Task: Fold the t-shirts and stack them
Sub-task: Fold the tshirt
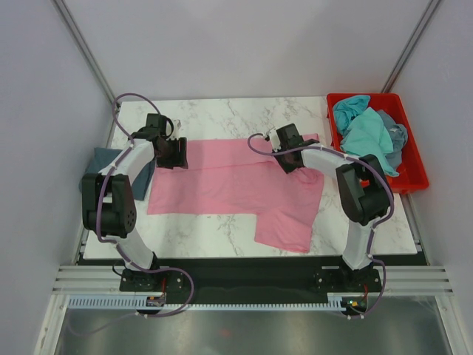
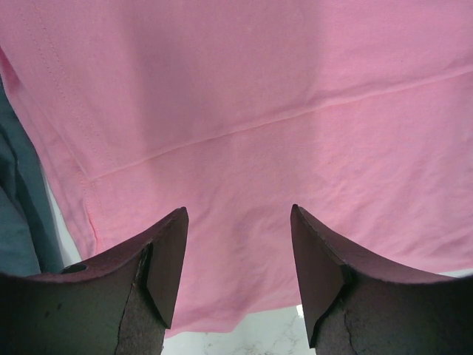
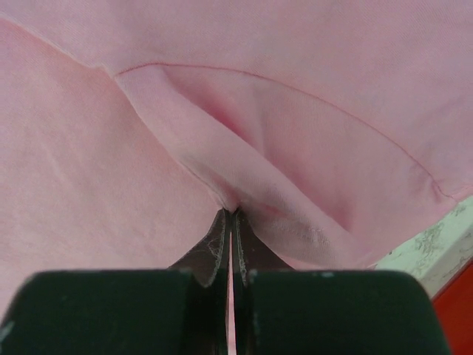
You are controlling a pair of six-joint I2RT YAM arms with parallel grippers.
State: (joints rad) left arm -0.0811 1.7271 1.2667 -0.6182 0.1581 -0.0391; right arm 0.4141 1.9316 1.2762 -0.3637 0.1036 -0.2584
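Presently: right fingers (image 3: 226, 223) pinched shut on thin pink t-shirt (image 1: 222, 188) fold; left fingers (image 1: 179, 155) parted, empty. Risk: fold slips out.

Red crate (image 1: 416, 164) at far right corner of white marble table (image 1: 222, 115).

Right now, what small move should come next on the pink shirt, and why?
Probably lower the left claw and close it on the pink cloth t-shirt. Its jaws stand open above the cloth near the shirt's edge, while the right claw is shut on a pinched fold; both sides seem needed for a fold.
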